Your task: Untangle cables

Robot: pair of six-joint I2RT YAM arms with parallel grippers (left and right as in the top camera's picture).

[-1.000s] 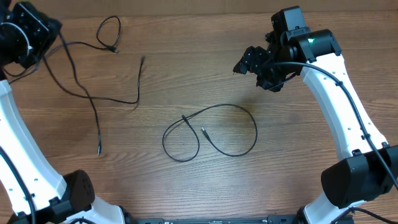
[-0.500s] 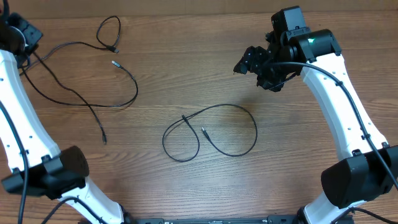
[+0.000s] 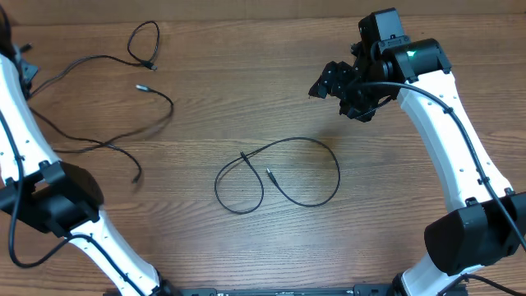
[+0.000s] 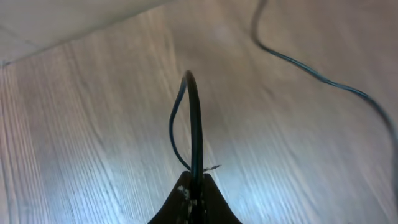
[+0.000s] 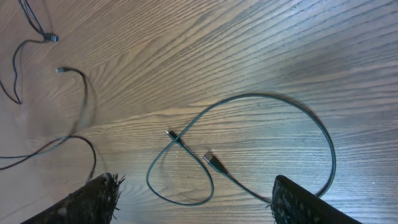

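Cable (image 4: 194, 118) pinched in closed left hand (image 4: 194, 191); right hand (image 5: 194, 186) wide open, empty.

Three thin black cables (image 3: 338, 173), loosely spread

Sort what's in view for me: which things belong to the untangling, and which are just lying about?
Part of the job:
- looped cable, mid-table
- pinched cable, in the shut left gripper
- loose strands, left side
- small curl, far left corner

Lying about:
- nothing loose; only the bare table under them, and the right gripper, open and empty
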